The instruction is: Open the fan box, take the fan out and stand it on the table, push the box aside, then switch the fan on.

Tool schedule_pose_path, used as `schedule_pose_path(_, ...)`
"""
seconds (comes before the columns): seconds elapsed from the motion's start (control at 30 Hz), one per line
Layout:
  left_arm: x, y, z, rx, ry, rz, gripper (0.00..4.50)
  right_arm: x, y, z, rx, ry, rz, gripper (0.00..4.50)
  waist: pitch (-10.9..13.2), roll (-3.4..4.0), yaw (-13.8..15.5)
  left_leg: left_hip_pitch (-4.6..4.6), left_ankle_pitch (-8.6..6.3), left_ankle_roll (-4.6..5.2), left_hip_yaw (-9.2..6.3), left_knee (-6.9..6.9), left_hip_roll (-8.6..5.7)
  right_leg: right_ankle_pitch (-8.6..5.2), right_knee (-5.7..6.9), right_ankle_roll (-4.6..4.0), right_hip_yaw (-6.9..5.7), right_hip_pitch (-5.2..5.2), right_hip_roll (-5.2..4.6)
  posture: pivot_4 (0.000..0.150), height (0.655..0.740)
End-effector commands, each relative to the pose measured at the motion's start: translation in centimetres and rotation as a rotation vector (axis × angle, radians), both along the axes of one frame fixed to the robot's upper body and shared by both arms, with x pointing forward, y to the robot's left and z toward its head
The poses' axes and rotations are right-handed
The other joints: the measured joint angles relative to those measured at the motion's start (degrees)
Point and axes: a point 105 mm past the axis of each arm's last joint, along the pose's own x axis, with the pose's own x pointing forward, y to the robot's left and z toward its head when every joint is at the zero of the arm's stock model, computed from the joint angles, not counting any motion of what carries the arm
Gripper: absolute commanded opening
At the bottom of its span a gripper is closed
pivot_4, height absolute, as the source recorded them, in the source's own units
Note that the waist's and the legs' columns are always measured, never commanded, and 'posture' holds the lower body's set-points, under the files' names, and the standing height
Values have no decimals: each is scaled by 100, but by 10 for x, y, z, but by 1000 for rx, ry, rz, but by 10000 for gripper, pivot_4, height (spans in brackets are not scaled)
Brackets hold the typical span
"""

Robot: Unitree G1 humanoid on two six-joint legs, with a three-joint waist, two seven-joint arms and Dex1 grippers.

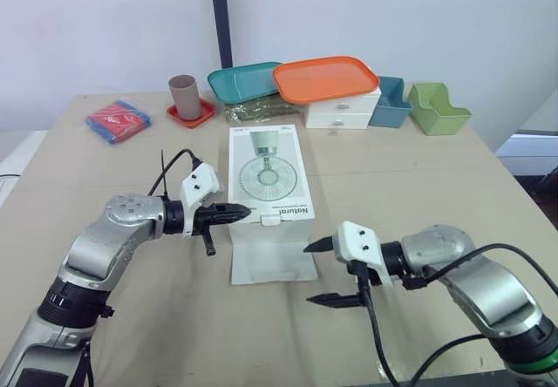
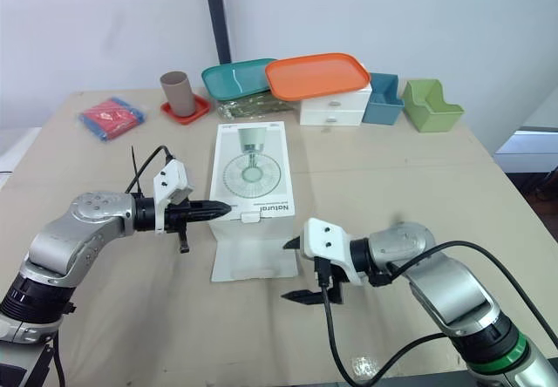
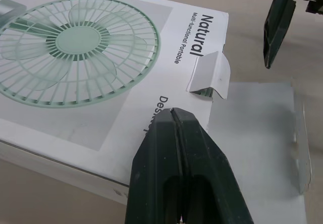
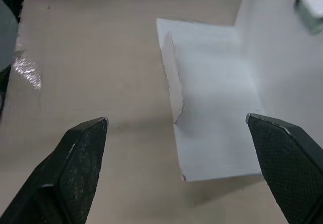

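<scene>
Right gripper (image 1: 307,274) gapes beside fan box (image 1: 266,173) reading "Natural", perhaps "Multi-functional Portable"; left gripper (image 1: 244,213) pinched together.

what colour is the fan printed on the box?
Pale mint green fan picture on a white box, clearest in left wrist view.

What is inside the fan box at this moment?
Nothing inside shows. The box lies flat, its end flap folded out on the table, but its printed top and white walls cover the inside, so its contents are hidden.
</scene>
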Motion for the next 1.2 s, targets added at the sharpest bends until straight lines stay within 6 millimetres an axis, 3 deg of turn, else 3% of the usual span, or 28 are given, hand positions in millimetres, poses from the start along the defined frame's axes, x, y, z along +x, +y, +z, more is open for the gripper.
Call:
schedule_pose_path(0.03,3,4,-10,18,37,32,248,-5,0,-4,-12,13,17,45000,0,0,2,0,0,0,-1,0,0,0,0,0,0,0,0,1500,7400)
schedule_pose_path(0.37,0,4,-7,-15,62,22,248,25,-30,11,97,27,-203,45000,0,-2,4,0,1,-1,-2,2,-1,0,0,1,0,2,0,1500,7400)
schedule_pose_path(0.63,3,6,0,-38,72,29,248,42,-18,7,176,-12,-280,45000,0,-1,-9,-1,0,-1,0,2,1,0,0,1,1,-1,2,1500,7400)
schedule_pose_path(0.9,3,6,-2,-34,70,27,248,40,-8,-5,171,20,-266,45000,1,-1,-2,-2,3,-6,-2,2,0,0,0,1,1,-2,1,1500,7400)
schedule_pose_path(1.2,2,6,-2,-27,73,27,248,26,-3,11,216,82,-193,45000,1,-2,-2,-2,3,-6,-3,2,-1,0,0,1,1,-1,1,1500,7400)
